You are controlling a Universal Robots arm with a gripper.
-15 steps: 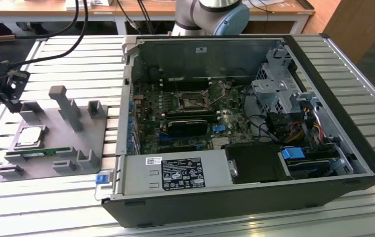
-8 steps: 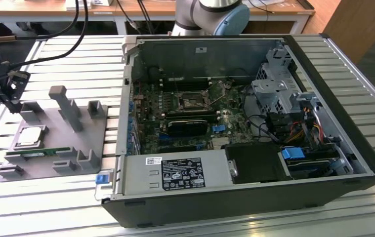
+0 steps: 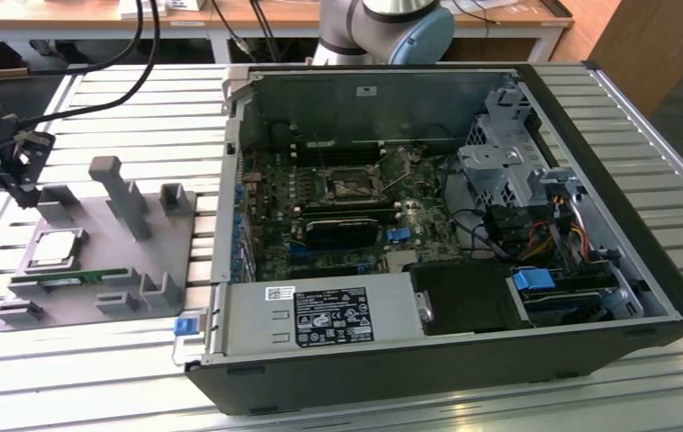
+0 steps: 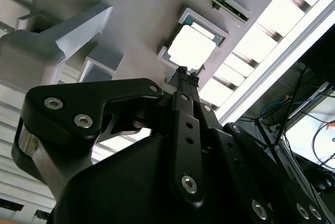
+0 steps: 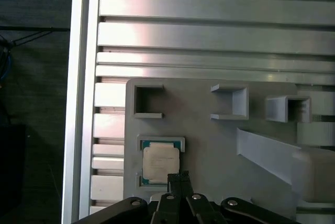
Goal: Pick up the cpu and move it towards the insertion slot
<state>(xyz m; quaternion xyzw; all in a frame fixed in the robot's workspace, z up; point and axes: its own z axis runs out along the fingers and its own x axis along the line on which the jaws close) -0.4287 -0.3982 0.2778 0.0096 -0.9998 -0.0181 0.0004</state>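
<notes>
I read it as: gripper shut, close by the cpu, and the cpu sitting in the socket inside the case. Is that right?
No. The cpu lies in its recess on the grey fixture, not in the socket; the first wrist view shows it. The gripper is shut and close by the cpu, as you said.

The cpu [image 3: 56, 247] lay in the holder [image 3: 95, 236] on the tabletop [image 3: 113, 360], at the exterior view's left of the case [image 3: 462, 364]; the insertion slot [image 3: 350, 187] sat inside that case. My fingers [image 5: 175, 179] hung near the cpu's edge.
</notes>
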